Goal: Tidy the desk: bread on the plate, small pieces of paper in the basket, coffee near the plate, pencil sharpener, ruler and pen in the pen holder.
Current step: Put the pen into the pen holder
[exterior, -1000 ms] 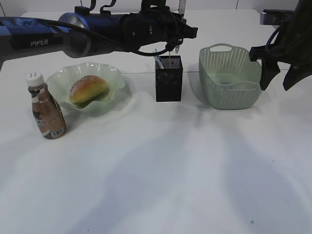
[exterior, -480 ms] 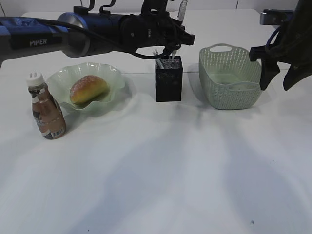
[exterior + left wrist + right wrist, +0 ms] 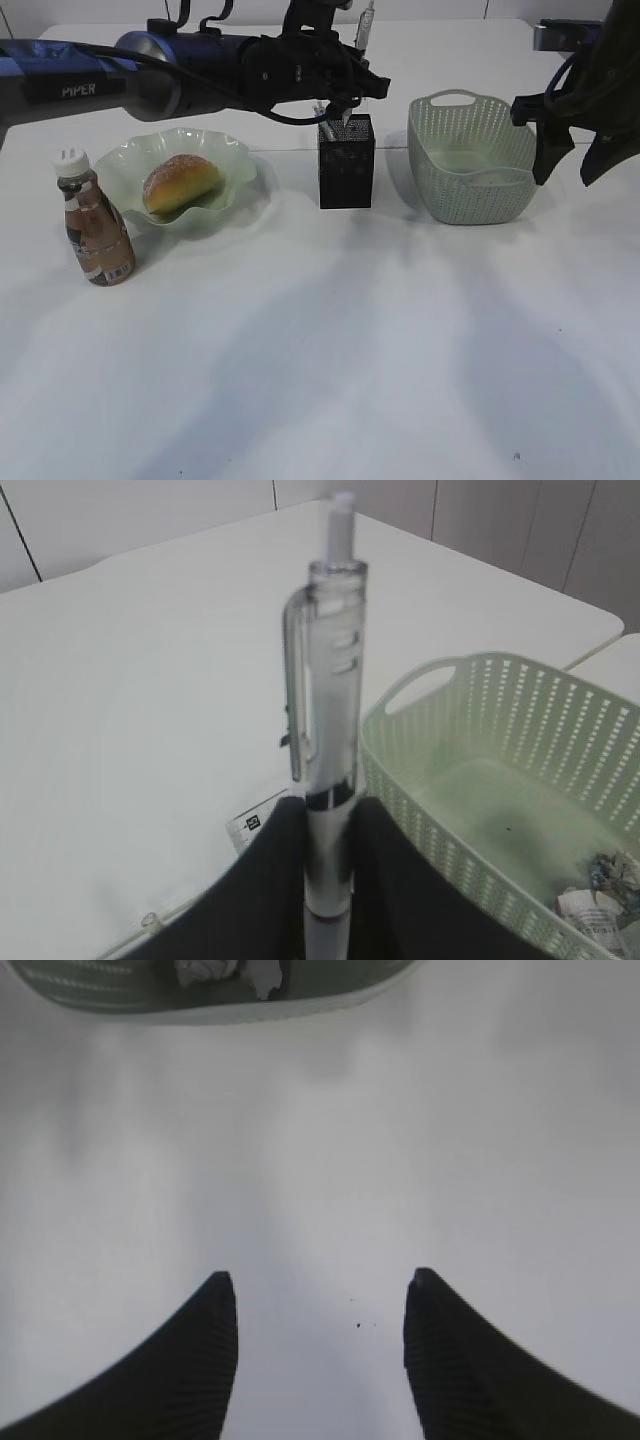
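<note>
**Pen held upright over the pen holder**

The left fingers point(image 3: 328, 880) are closed narrowly on a clear pen point(image 3: 327, 710), upright, above the black pen holder point(image 3: 346, 160) near the surface's far edge, between plate point(image 3: 235, 155) and basket point(image 3: 470, 170). To do this well, keep the pen vertical, centre it over the opening, lower, then release. The right fingers point(image 3: 320, 1305) stand open and empty, just beside the basket.

1. The left arm point(image 3: 150, 75) stretches level across the rear of the scene, its gripper pointing nearly level to the right near the centre.
2. The left gripper point(image 3: 328, 880) is clamped on an upright pen point(image 3: 328, 730).
3. The right arm point(image 3: 590, 90) hangs at the right edge, the right gripper point(image 3: 320, 1335) parted and empty.
</note>
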`<state>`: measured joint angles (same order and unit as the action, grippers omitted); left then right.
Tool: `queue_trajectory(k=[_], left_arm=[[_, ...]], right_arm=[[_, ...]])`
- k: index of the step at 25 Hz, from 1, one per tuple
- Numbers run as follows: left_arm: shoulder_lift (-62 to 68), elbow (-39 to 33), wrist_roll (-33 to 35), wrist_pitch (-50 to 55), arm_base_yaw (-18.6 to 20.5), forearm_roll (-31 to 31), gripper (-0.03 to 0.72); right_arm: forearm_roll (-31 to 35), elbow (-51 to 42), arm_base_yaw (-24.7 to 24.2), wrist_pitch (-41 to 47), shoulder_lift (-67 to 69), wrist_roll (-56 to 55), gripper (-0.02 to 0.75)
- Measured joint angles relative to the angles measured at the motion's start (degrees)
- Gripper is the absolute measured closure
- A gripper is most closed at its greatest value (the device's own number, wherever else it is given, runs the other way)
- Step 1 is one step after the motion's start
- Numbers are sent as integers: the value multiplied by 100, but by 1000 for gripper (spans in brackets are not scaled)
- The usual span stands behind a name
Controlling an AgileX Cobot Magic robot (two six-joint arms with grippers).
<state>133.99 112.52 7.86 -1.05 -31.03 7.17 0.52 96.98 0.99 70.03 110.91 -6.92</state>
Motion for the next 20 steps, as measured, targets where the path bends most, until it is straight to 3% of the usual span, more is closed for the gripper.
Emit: queue_trajectory(k=[20], left_arm=[[155, 0, 10, -308, 112, 0, 578]], right_arm=[[0, 0, 0, 0, 0, 0, 313]])
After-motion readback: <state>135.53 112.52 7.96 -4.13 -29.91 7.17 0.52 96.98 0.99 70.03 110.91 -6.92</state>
